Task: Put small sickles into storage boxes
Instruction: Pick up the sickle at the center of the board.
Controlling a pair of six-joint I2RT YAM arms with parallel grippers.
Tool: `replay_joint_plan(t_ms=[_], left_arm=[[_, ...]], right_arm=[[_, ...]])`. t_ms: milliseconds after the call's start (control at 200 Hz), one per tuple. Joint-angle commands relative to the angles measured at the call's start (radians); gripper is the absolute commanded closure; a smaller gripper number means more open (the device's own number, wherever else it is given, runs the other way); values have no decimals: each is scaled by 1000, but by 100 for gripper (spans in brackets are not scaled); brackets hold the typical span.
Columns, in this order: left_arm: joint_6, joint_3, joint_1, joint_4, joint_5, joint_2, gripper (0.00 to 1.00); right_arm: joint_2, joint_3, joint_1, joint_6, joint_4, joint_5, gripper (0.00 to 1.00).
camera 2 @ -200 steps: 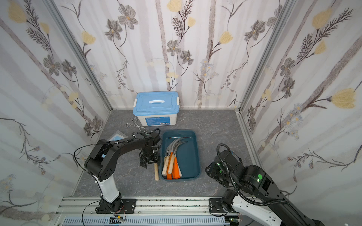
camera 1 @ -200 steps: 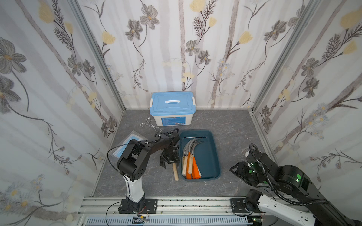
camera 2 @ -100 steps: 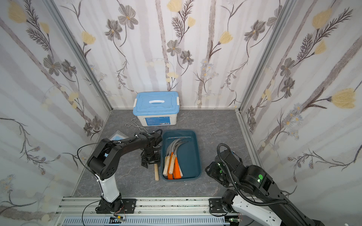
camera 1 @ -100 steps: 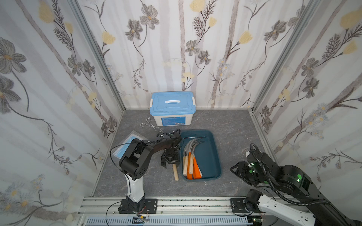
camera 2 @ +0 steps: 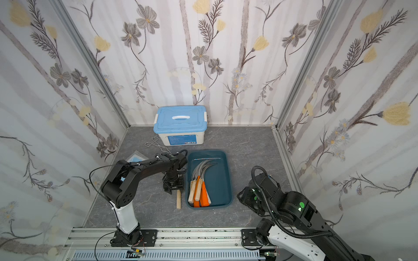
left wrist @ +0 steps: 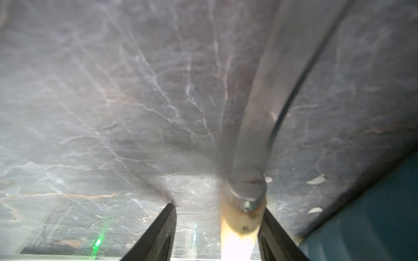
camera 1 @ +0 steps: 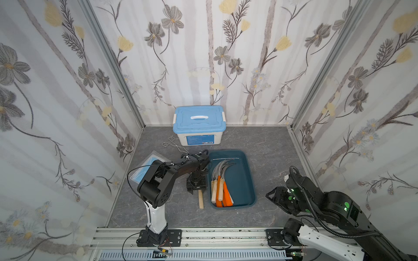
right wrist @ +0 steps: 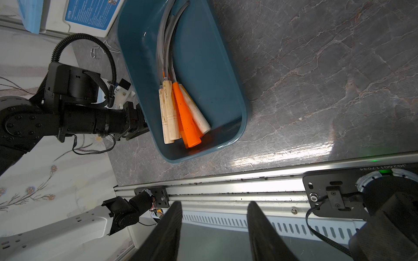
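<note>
Robot lab test booth: floral-print panels (camera 1: 203,56) in aluminium framing (camera 1: 114,65), marble-look tabletop (camera 1: 271,144), extrusion mounting rail (camera 1: 226,235) up front.

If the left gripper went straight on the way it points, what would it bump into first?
Probably the pale wooden handle of the small sickle, lying on the grey table beside the teal tray. The left gripper points down with that handle between its open jaws; the table comes next.

Matte black arms (camera 1: 178,168) on white posts (camera 1: 155,218). Ribbed hose (camera 1: 302,185) loops behind the right claw (right wrist: 214,204), green lights (camera 1: 345,203) further back; thin black wire (camera 1: 130,178) behind the left claw (left wrist: 218,209).
</note>
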Motion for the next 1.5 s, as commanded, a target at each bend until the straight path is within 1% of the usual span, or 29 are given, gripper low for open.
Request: replay_joint_plan(t_ms=[0, 205, 365, 630, 794, 939, 1029, 1264, 1344, 1414, 1494], left_arm=[[1, 8, 0, -9, -11, 7, 41], [3, -3, 1, -9, -14, 6, 43], [3, -8, 0, -9, -13, -2, 49], [1, -17, 7, -9, -10, -8, 54], [0, -27, 15, -6, -10, -12, 62], [0, -30, 23, -9, -11, -15, 73], [-1, -31, 26, -9, -14, -19, 75], [0, -33, 34, -13, -20, -26, 86], [1, -30, 35, -15, -20, -32, 91], [6, -26, 38, -16, -22, -41, 100], [3, -19, 38, -20, -30, -56, 100]], right_arm=[[4, 10, -1, 14, -2, 26, 51], [6, 16, -1, 14, -7, 27, 51], [2, 16, -1, 17, -8, 30, 51], [7, 20, -1, 18, -7, 32, 51], [10, 23, -1, 19, -7, 32, 51], [13, 25, -2, 17, -5, 32, 51], [16, 23, -1, 17, -4, 32, 51], [19, 25, -1, 15, -3, 31, 51], [18, 25, -1, 15, -3, 32, 51], [20, 24, -2, 14, -1, 30, 51], [21, 23, -1, 12, -1, 30, 51]])
